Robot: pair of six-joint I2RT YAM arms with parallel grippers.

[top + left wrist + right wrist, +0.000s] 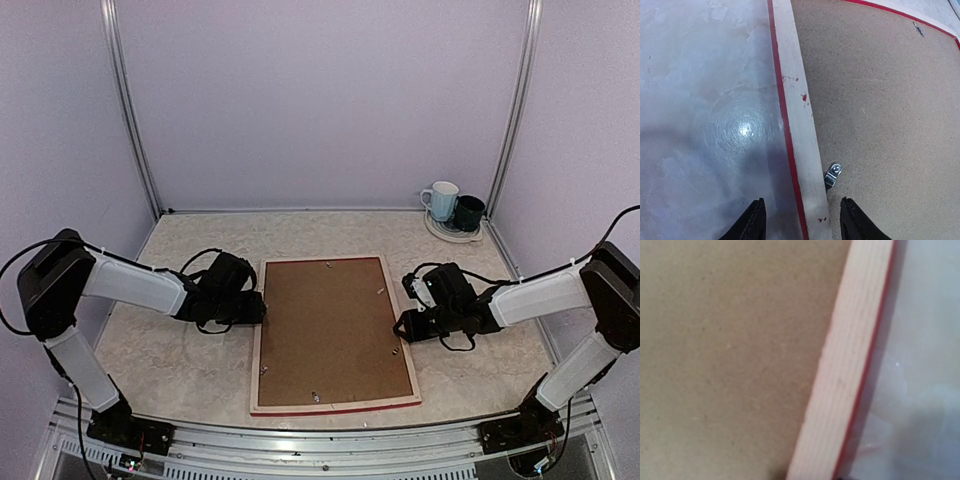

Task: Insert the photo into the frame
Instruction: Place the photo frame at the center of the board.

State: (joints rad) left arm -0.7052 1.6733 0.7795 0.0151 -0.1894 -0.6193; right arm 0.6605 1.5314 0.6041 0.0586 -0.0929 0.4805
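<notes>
The frame (335,405) lies face down on the table, pale wood back up, with red showing at its edges. A brown backing board (330,330) fills it, with small metal clips (832,175) at the rim. The photo is hidden. My left gripper (258,308) is open and straddles the left rail (800,130), one finger (754,222) over the table and the other over the board. My right gripper (403,325) is at the right rail (850,375). In the blurred right wrist view the rail runs between the board and the table.
A white mug (440,200) and a dark mug (468,212) stand on a plate (455,236) at the back right corner. Enclosure walls with metal posts ring the marble tabletop (170,360).
</notes>
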